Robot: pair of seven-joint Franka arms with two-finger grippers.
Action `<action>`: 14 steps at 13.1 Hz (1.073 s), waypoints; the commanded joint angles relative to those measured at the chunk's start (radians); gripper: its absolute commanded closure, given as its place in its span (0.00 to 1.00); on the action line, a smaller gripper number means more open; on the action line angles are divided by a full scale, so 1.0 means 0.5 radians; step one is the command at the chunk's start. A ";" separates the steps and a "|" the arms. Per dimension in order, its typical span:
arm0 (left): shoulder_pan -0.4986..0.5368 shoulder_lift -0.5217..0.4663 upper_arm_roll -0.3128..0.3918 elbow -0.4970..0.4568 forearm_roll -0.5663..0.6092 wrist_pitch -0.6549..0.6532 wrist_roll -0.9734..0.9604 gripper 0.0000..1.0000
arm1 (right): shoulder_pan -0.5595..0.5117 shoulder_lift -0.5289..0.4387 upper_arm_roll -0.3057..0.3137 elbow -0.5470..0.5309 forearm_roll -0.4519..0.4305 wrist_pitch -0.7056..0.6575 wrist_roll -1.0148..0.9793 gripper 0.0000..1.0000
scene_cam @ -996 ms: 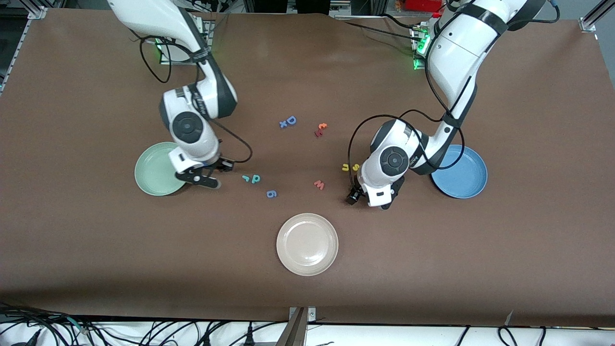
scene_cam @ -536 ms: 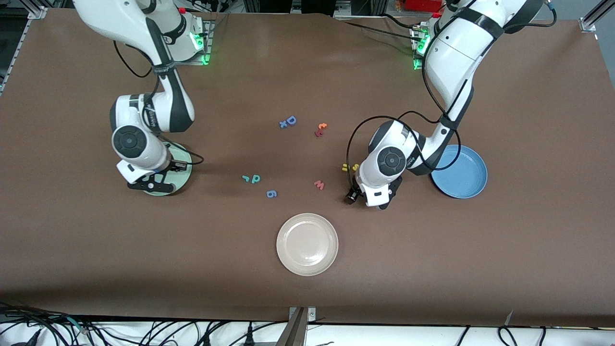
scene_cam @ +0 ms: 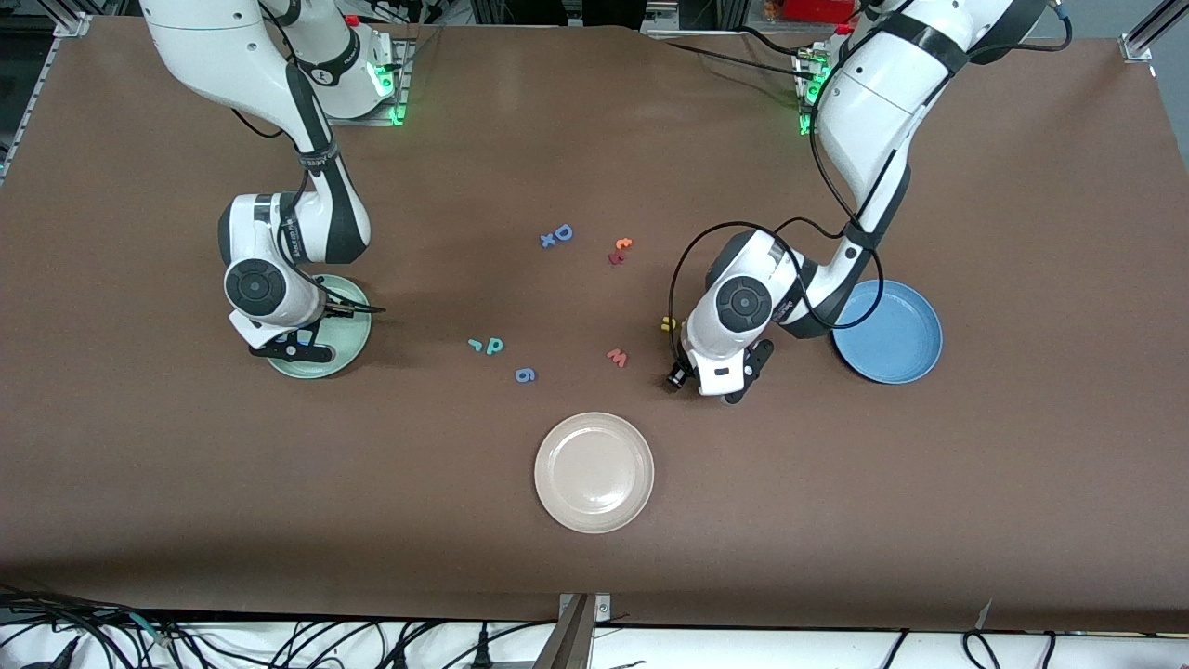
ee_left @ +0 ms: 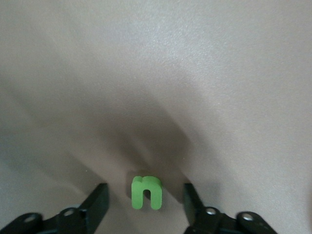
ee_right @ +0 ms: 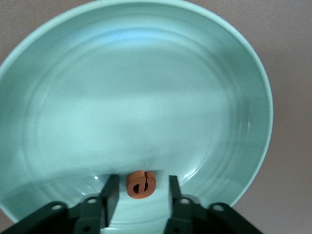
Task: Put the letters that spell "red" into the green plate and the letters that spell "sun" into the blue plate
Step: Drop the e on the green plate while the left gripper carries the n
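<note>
Front view: the right gripper (scene_cam: 288, 351) hangs low over the green plate (scene_cam: 351, 346), and the wrist covers the left part of that plate, so much of its right side and its near rim show. Nothing in the plate can be seen from here. The left gripper (scene_cam: 720, 381) is down at the table (scene_cam: 1022, 465), beside the blue plate (scene_cam: 892, 334), whose rim the arm partly cuts off. The yellow u (scene_cam: 668, 323) peeks out by that wrist. The s is hidden by the wrist, and so is whatever lies under the gripper. The teal d (scene_cam: 495, 346) and small teal r (scene_cam: 476, 345) lie together in the open near the table's middle, with a blue 6 (scene_cam: 525, 374) just nearer the camera.

Left wrist view: the green n (ee_left: 146, 192) lies flat on the bare table between the fingers (ee_left: 100, 195), with a gap on each side. The jaws are spread and grasp nothing.

Right wrist view: the orange e (ee_right: 141, 184) sits over the green plate's floor near the rim, between the fingers (ee_right: 111, 187) and touching neither. The grip is released. The fingers cover the rim here.
</note>
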 commanded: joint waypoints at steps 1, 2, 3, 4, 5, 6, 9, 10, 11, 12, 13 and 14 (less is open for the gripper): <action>-0.020 0.043 0.024 0.014 0.095 0.019 -0.047 0.63 | -0.012 -0.051 0.007 0.042 0.016 -0.049 -0.031 0.00; -0.020 0.043 0.024 0.014 0.123 0.019 -0.047 0.67 | -0.012 -0.078 0.013 0.116 0.016 -0.140 -0.028 0.00; -0.020 0.043 0.024 0.014 0.123 0.019 -0.047 0.71 | -0.003 -0.087 0.038 0.223 0.019 -0.275 -0.013 0.01; -0.020 0.043 0.024 0.014 0.123 0.019 -0.044 0.74 | 0.001 -0.087 0.075 0.345 0.077 -0.404 0.024 0.01; -0.020 0.043 0.024 0.014 0.126 0.019 -0.044 0.74 | 0.007 -0.087 0.081 0.425 0.174 -0.478 0.033 0.01; -0.020 0.043 0.024 0.014 0.126 0.019 -0.031 0.74 | 0.013 -0.087 0.084 0.484 0.248 -0.488 0.030 0.01; -0.020 0.009 0.021 0.014 0.279 -0.014 -0.022 0.77 | 0.135 -0.060 0.084 0.558 0.362 -0.470 0.208 0.19; -0.014 -0.015 0.021 0.014 0.289 -0.042 0.008 0.80 | 0.178 -0.039 0.084 0.592 0.365 -0.466 0.293 0.32; -0.005 -0.052 0.021 0.014 0.319 -0.118 0.130 0.80 | 0.218 0.019 0.084 0.668 0.365 -0.475 0.397 0.33; 0.007 -0.101 0.021 0.014 0.326 -0.213 0.283 0.80 | 0.264 0.065 0.084 0.723 0.365 -0.476 0.511 0.35; 0.038 -0.165 0.021 0.014 0.326 -0.320 0.415 0.80 | 0.316 0.115 0.084 0.775 0.369 -0.466 0.648 0.39; 0.069 -0.221 0.018 0.014 0.326 -0.418 0.568 0.80 | 0.368 0.182 0.084 0.849 0.396 -0.463 0.799 0.42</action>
